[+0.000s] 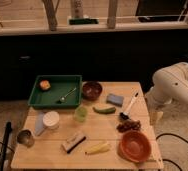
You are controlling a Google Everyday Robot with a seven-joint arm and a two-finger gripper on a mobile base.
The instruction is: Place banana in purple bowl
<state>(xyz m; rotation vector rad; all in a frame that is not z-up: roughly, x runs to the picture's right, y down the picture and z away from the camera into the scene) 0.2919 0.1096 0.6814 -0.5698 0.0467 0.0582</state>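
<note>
The wooden bench [47,152] fills the lower middle of the view. The white robot arm [174,82] bends down just off the bench's right edge. Its hand [156,116] hangs beside that edge, about halfway along it, and I cannot tell whether it is open or closed. A green tray [54,104] takes the far left corner, with a small orange fruit [45,85] and a spoon [67,95] lying inside. The orange bowl [135,145] sits at the near right corner. The purple bowl [92,90] stands at the far edge, just right of the tray. A white cup [51,120] stands toward the left edge. The banana [98,148] lies flat on the bench by the near edge, about midway along and just left of the orange bowl. It is well apart from the purple bowl and from the hand. A dark green vegetable [104,109] lies near the bench's middle, and a blue sponge [115,99] rests right of the purple bowl.
</note>
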